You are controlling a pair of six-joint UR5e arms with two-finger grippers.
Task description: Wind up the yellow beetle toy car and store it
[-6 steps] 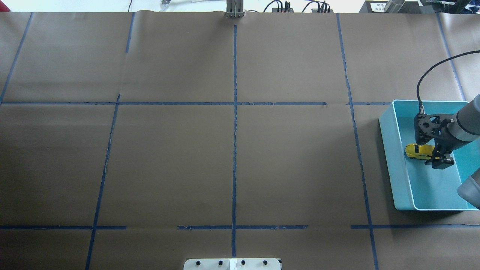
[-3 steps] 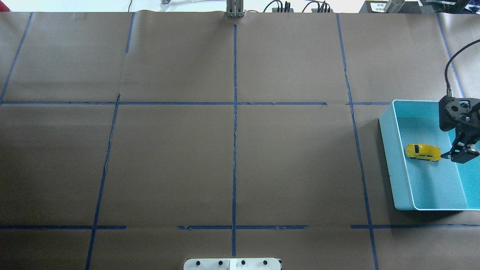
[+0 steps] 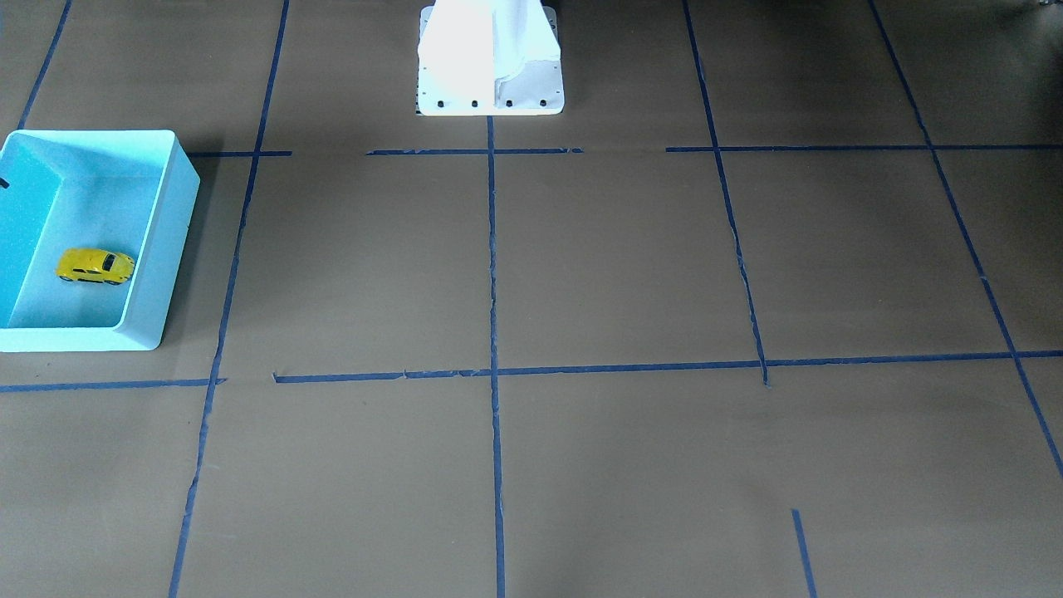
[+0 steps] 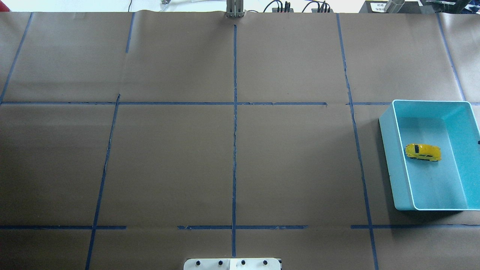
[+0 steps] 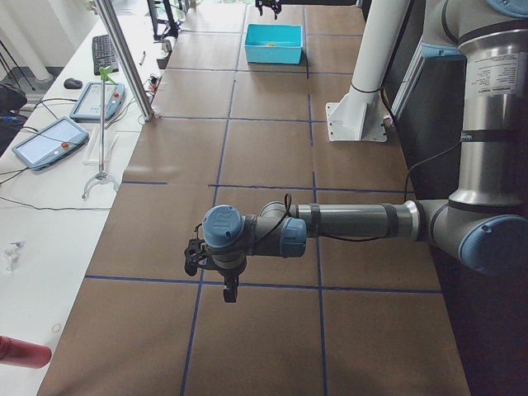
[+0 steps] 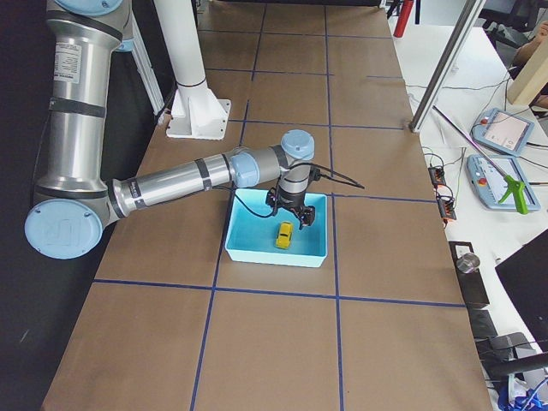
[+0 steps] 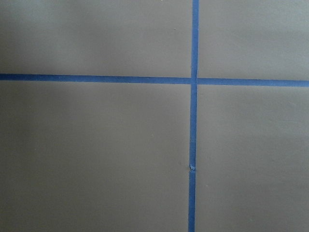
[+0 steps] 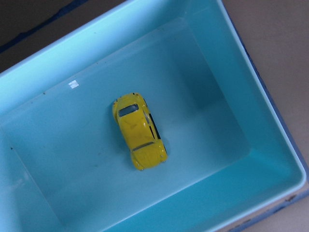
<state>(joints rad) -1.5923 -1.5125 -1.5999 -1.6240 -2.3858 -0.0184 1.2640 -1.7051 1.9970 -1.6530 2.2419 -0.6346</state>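
The yellow beetle toy car [image 4: 422, 152] lies by itself on the floor of the light blue bin [image 4: 398, 165], near its left wall. It also shows in the front view [image 3: 95, 266], the right side view [image 6: 284, 235] and the right wrist view [image 8: 140, 130]. My right gripper [image 6: 292, 216] hangs above the bin, apart from the car; it is open. My left gripper [image 5: 229, 293] hovers over bare paper far from the bin; it is open too.
Brown paper with a grid of blue tape lines [image 4: 234, 112] covers the table. The robot's white base [image 3: 490, 58] stands at the table's near edge. The bin sits at the table's right end. Tablets and cables lie beyond the far edge [image 6: 505, 137].
My right gripper, which was down at the car in the bin, has left the car there and moved up, out of the overhead view. The car has not moved.
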